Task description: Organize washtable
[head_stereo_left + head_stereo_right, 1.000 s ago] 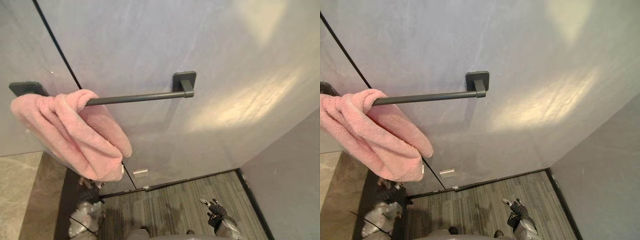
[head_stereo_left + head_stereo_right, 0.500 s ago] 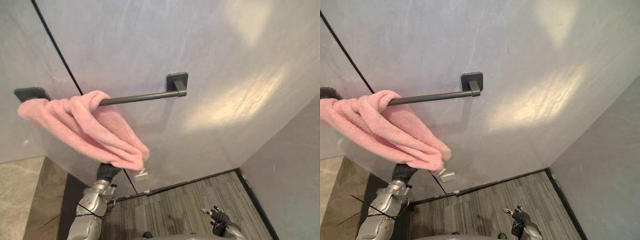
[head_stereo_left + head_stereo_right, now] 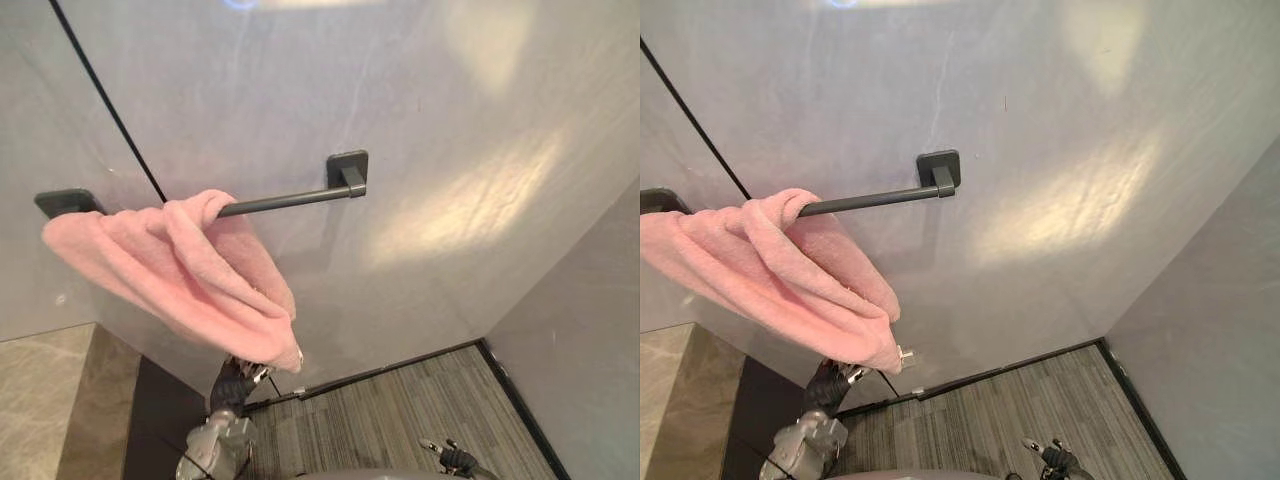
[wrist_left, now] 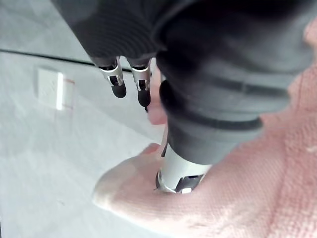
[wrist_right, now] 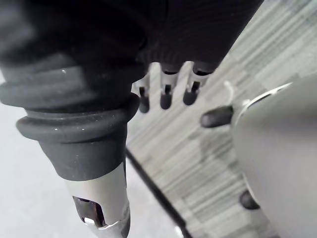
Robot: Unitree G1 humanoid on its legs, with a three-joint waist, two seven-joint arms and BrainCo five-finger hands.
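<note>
Hanging on 1 black rail (image 3: 290, 198), 1 pink towel (image 3: 190, 280), left hand (image 3: 232, 385) open at its lower end, right hand (image 3: 455, 461) fingers relaxed

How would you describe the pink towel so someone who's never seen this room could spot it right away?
On the big pale grey wall, find the dark towel bar. Bunched over its left end hangs the pink towel, low tip beside the left robot hand: the one soft, pink thing among grey and black.
</note>
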